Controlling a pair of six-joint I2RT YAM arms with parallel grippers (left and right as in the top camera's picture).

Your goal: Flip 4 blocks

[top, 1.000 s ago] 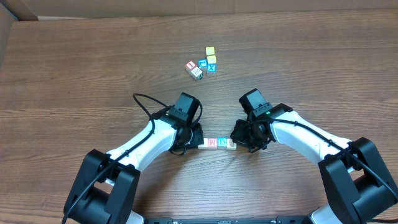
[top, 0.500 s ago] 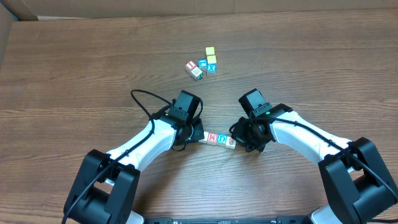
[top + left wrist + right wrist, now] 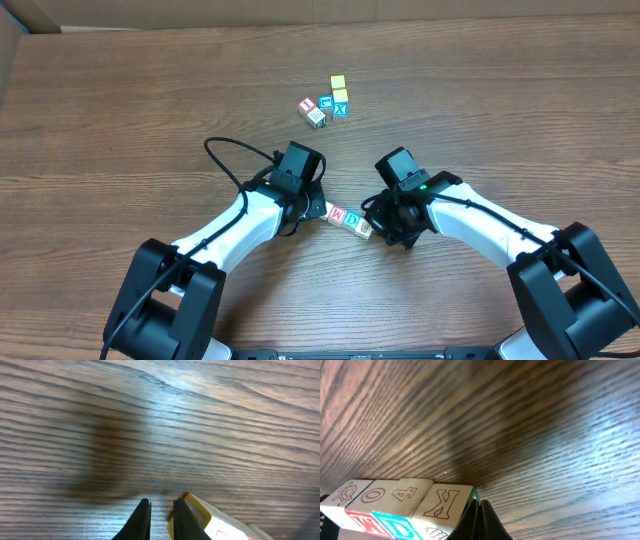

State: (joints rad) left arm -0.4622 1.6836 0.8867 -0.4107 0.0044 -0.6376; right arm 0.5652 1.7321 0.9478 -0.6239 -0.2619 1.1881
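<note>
Wooden letter blocks [image 3: 395,505], one touching row.

Wood table [image 3: 150,100] with small cube cluster [image 3: 326,105]

A dark wood-grain table [image 3: 120,130] fills the view, tan cardboard [image 3: 300,10] bordering its far edge.

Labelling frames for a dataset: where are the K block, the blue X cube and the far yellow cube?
K block [image 3: 442,503]: right wrist view, on its K face.
X cube [image 3: 340,108]: overhead view, on its top face.
far yellow cube [image 3: 338,83]: overhead view, on its top face.
</note>
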